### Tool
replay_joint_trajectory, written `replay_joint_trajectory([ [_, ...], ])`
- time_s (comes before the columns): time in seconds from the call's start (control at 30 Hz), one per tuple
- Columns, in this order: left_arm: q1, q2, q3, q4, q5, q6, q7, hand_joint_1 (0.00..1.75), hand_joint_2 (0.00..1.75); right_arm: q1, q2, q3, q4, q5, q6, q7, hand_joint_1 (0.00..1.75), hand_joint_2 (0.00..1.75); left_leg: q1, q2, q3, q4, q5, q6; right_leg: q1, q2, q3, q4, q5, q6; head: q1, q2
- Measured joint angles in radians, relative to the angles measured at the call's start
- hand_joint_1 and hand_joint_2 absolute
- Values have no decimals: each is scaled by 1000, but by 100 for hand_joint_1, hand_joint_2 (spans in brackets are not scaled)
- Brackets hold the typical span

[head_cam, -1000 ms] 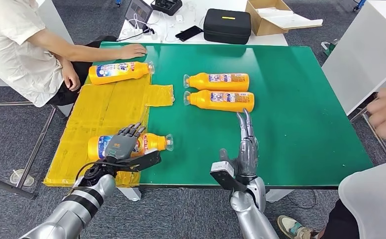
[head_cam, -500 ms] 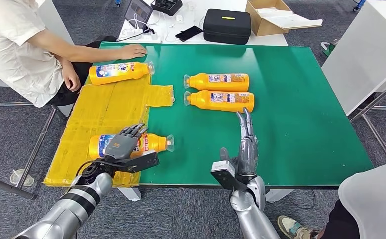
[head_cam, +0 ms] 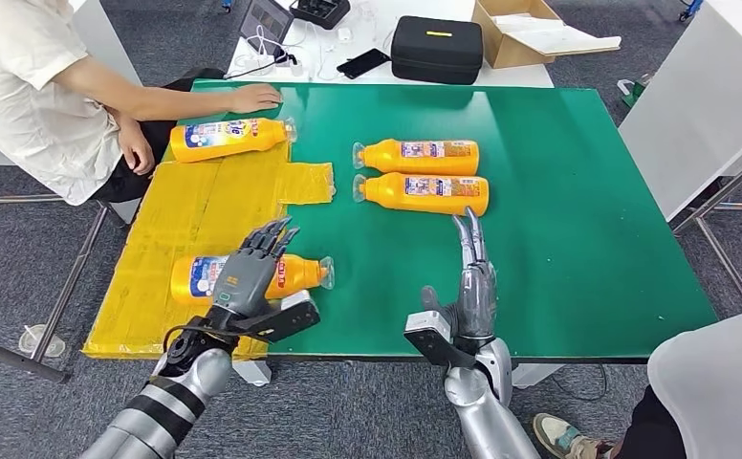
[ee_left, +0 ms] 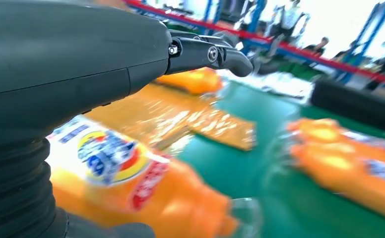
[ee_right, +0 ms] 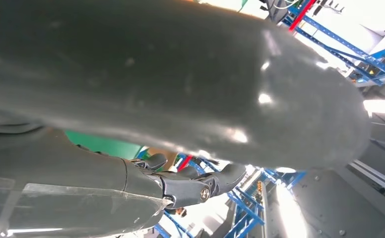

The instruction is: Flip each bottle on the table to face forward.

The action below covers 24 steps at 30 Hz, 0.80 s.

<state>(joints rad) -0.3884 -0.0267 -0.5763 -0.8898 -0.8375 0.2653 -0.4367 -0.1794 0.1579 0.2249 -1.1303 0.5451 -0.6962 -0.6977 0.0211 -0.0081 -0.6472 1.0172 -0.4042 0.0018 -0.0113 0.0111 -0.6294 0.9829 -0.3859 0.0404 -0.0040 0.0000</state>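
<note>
**Here, four bottles lie flat on the green tabletop**

At the far left corner a person's hand (head_cam: 255, 97) rests beside one bottle (head_cam: 229, 139). Near the front left edge, on the yellow sheet (head_cam: 190, 215), the left robot hand (head_cam: 249, 271) hovers over another bottle (head_cam: 252, 276), fingers spread, gripping nothing. Mid-tabletop lie two bottles (head_cam: 417, 156) (head_cam: 423, 193) side by side. Just in front, the right robot hand (head_cam: 473, 273) stands edge-on, fingers straight, empty.

Bottle labels (head_cam: 216, 274): blue, white and red print, apparently a logo; no wording legible.
</note>
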Motion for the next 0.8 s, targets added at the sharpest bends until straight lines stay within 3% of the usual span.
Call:
replay_joint_trajectory([
  [0.17, 50, 9, -39, -142, 47, 2, -21, 0, 175, 11, -1, -4, -5, 7, 0, 0, 0, 0, 0, 0, 0, 0, 0, 0, 0, 0, 0, 0, 0, 0, 0, 0],
  [0.3, 122, 8, -54, -280, 203, 3, -64, 0, 175, 24, -4, -22, -12, 79, 0, 9, 0, 0, 0, 0, 0, 0, -1, 0, 0, 0, -1, 0, 0, 0, 0, 0],
  [0.43, 215, -27, -60, -395, 412, -19, -67, 0, 175, 15, -39, -53, 31, 305, 0, 158, 0, 175, 0, -1, -1, 0, -1, 0, -1, 0, -1, -1, -1, 0, 0, 0],
  [0.5, 249, -51, -61, -420, 471, -23, -58, 0, 175, 1, -71, -63, 68, 350, 0, 221, 0, 175, -1, -2, -2, 0, -1, 1, -1, -1, -1, -1, -1, 2, 0, 0],
  [0.7, 281, -82, -63, -440, 502, -18, -51, 0, 175, -28, -121, -82, 130, 369, 0, 248, 0, 175, -1, -2, -1, 0, -1, 1, -2, -1, -1, -1, -1, 3, 0, 0],
  [0.8, 285, -96, -62, -442, 551, -10, -44, 0, 175, -46, -139, -93, 160, 413, 0, 309, 0, 175, -1, -2, -2, 0, -1, 1, -1, -1, -1, 0, -1, 3, 0, 0],
])
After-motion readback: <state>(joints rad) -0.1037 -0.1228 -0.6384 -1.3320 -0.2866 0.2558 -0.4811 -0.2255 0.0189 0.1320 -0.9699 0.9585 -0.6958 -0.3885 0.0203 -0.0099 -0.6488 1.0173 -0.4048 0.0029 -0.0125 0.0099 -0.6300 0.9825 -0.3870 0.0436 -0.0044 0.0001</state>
